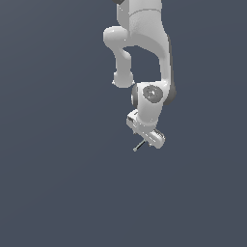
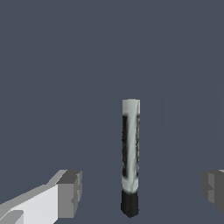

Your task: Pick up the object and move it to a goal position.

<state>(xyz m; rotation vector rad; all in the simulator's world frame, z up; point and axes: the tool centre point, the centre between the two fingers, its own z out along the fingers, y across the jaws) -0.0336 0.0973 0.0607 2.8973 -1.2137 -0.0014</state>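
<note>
The object (image 2: 130,153) is a thin grey rod with a black end. In the wrist view it lies lengthwise in the gap between my two grey fingertips (image 2: 70,192), and neither pad touches it. My gripper (image 2: 141,192) is open, with clear space on both sides of the rod. In the exterior view the white arm reaches down from the top, and the gripper (image 1: 146,141) sits right over the object (image 1: 139,145). Only a short stub of the rod sticks out past the hand toward the exterior view's left.
A plain dark blue-grey surface (image 1: 58,193) fills the scene in both views. The arm's white links (image 1: 144,43) hang over the upper middle of the exterior view.
</note>
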